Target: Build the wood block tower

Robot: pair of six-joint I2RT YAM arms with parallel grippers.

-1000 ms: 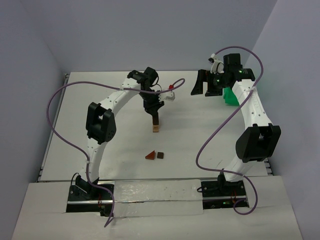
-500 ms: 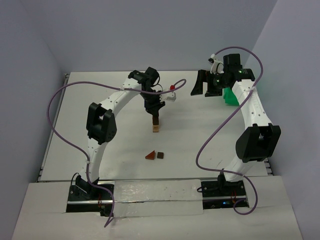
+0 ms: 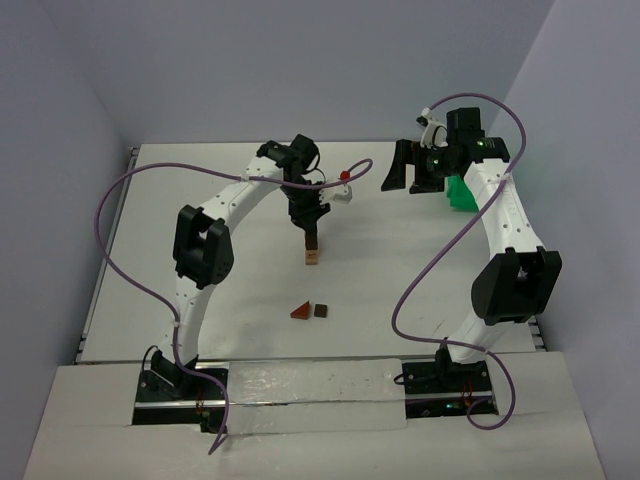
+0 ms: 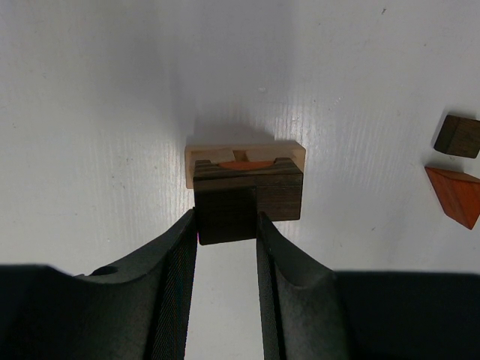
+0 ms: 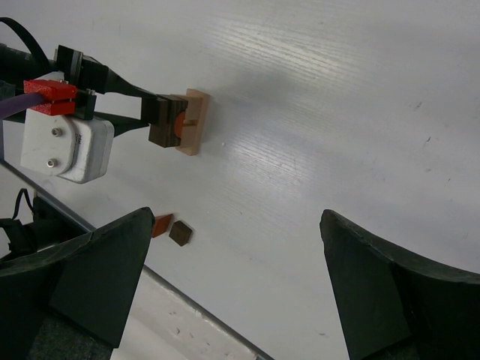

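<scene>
The wood block tower (image 3: 313, 256) stands mid-table: a light tan base block (image 4: 244, 156) under a dark brown layer (image 4: 277, 191) with a reddish piece showing between. My left gripper (image 4: 227, 225) is shut on a dark brown cube (image 4: 225, 215) directly over the tower; whether the cube rests on it I cannot tell. The tower (image 5: 187, 122) and the left fingers (image 5: 124, 88) also show in the right wrist view. Two loose wood blocks lie nearer the arms: a reddish-brown wedge (image 3: 301, 311) and a small dark cube (image 3: 321, 310). My right gripper (image 3: 412, 166) hangs open and empty at the back right.
A green bin (image 3: 459, 192) sits at the right edge behind the right arm. Purple cables loop over both arms. The table's near edge has a metal rail (image 5: 187, 301).
</scene>
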